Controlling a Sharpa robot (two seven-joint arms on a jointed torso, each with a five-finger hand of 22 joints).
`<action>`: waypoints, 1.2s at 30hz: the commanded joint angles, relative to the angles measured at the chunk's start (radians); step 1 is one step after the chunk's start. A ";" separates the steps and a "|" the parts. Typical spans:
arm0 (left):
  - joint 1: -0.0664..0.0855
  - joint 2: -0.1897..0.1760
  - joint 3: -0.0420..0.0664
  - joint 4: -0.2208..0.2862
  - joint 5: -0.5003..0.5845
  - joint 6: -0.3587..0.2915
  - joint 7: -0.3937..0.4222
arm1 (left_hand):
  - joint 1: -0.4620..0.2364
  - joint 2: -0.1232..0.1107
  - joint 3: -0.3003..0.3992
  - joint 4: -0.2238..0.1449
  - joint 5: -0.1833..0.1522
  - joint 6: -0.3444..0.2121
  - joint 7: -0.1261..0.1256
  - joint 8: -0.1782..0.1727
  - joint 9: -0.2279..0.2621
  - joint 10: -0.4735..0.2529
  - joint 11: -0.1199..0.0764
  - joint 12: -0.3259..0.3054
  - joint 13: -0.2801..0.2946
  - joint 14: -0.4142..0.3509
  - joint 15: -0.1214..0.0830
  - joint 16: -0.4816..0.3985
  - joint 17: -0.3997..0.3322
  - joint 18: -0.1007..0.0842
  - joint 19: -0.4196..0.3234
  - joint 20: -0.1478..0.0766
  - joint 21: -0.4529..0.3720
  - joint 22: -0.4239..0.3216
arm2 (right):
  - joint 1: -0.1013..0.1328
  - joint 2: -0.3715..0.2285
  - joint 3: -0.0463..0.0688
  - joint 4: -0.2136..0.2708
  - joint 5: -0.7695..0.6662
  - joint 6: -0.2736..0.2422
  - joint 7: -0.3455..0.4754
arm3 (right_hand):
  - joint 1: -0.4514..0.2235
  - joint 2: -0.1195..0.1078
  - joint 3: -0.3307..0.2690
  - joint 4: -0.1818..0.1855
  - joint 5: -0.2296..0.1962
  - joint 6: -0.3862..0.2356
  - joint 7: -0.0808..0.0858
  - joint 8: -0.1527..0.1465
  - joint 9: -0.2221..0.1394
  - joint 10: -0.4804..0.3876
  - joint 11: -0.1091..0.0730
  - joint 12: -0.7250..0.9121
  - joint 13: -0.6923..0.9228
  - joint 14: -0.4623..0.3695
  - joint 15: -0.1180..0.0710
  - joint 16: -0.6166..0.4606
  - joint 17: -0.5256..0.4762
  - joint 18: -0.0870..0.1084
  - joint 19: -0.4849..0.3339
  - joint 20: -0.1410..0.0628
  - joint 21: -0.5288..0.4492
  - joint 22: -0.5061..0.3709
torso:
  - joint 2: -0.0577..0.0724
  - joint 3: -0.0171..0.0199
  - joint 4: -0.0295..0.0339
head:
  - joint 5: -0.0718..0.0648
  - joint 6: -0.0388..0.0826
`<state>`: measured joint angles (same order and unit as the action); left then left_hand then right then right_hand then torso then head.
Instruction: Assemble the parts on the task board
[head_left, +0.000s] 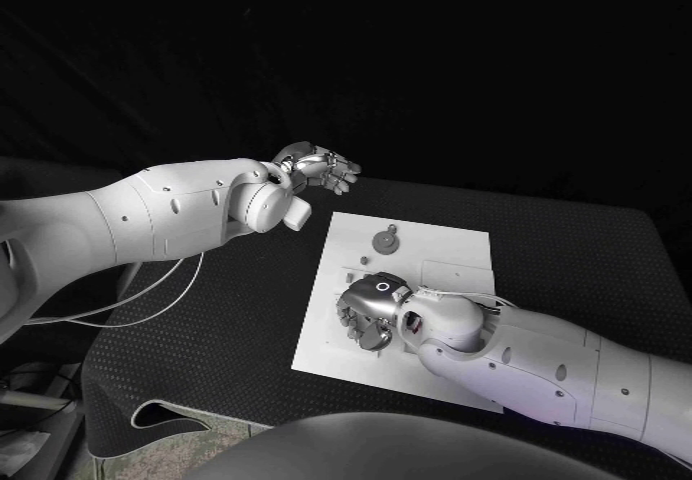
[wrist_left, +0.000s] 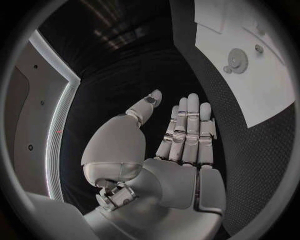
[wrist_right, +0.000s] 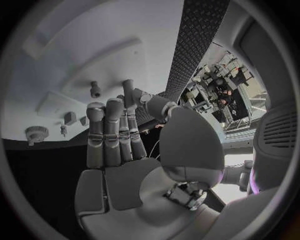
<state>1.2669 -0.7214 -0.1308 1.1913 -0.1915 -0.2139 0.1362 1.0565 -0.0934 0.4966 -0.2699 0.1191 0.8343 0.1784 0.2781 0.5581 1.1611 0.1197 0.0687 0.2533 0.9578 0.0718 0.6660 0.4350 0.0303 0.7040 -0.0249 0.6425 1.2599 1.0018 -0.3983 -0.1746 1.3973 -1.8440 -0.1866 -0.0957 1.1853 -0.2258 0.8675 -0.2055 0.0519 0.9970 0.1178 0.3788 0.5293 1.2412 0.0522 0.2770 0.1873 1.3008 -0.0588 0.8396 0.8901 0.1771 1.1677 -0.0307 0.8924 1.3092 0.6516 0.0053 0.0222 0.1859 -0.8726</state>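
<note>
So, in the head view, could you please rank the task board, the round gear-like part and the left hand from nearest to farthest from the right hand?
1. task board: directly beneath the right hand.
2. round gear-like part: on the board's far part, beyond the hand.
3. left hand: off the board, past its far left corner.

The flat white rectangular task board (head_left: 433, 262) lies in the middle of the black bench, a little turned, with its long side running from near to far. On its far part lies a small grey round gear-like part (head_left: 385, 240), flat on the plate. Just beside it, toward the near side, a few smaller grey parts (head_left: 361, 265) stand on the board.
</note>
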 joint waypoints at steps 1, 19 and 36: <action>0.002 0.002 0.001 0.001 0.004 0.014 0.006 | -0.005 0.006 -0.002 0.006 0.002 -0.002 0.003 0.005 -0.001 0.003 0.007 0.003 -0.001 0.007 0.001 -0.007 0.002 0.019 0.007 -0.002 -0.004 0.002 | -0.007 -0.003 -0.006 -0.005 0.019 0.025 0.007 | -0.033 -0.017 -0.027 -0.005 0.000 -0.015 0.006 -0.010 -0.004 -0.023 0.006 -0.011 0.015 -0.005 0.006 -0.002 -0.002 0.085 -0.008 0.001 0.000 0.016 | 0.000 -0.0009 0.0003 | 0.001 0.000; 0.002 0.000 0.001 -0.001 0.005 0.013 0.005 | -0.006 0.006 -0.003 0.007 0.001 -0.003 0.003 0.006 -0.001 0.002 0.007 0.003 -0.001 0.007 0.001 -0.008 0.003 0.019 0.007 -0.002 -0.004 0.002 | -0.007 -0.010 -0.006 -0.005 0.041 -0.011 0.009 | -0.089 -0.031 -0.142 -0.025 0.015 -0.067 0.030 -0.055 -0.010 -0.087 0.027 -0.033 0.012 -0.028 0.026 0.002 -0.005 0.085 -0.031 0.011 -0.002 0.015 | 0.000 0.0007 -0.0009 | 0.001 0.000; 0.002 -0.001 0.001 -0.008 0.005 0.015 0.004 | -0.006 0.006 -0.003 0.007 0.001 -0.005 0.004 0.005 -0.002 0.002 0.008 0.002 -0.001 0.007 0.001 -0.009 0.005 0.019 0.007 -0.002 -0.005 0.003 | 0.031 -0.093 0.023 0.070 0.166 -0.131 0.051 | -0.131 -0.072 -0.278 -0.054 0.067 -0.285 0.107 -0.150 -0.059 -0.356 0.107 -0.022 -0.034 -0.231 0.105 0.102 -0.016 0.084 -0.179 0.069 0.024 0.022 | -0.001 0.0010 -0.0012 | -0.009 0.000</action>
<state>1.2669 -0.7230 -0.1310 1.1835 -0.1914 -0.2117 0.1338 1.0565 -0.0935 0.4943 -0.2677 0.1191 0.8343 0.1784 0.2781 0.5574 1.1611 0.1197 0.0687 0.2535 0.9578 0.0717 0.6620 0.4387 0.0303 0.7040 -0.0249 0.6426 1.2614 1.0298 -0.4857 -0.1505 1.4579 -1.7420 -0.2829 -0.0696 1.0616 -0.2983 0.5938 -0.2585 0.1162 0.7172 0.1911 0.2245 0.4687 0.8893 0.1601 0.2527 0.1519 1.0763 0.0472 0.9394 0.8756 0.1779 0.9943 0.0356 0.9155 1.3094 0.6508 0.0062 0.0211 0.1791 -0.8726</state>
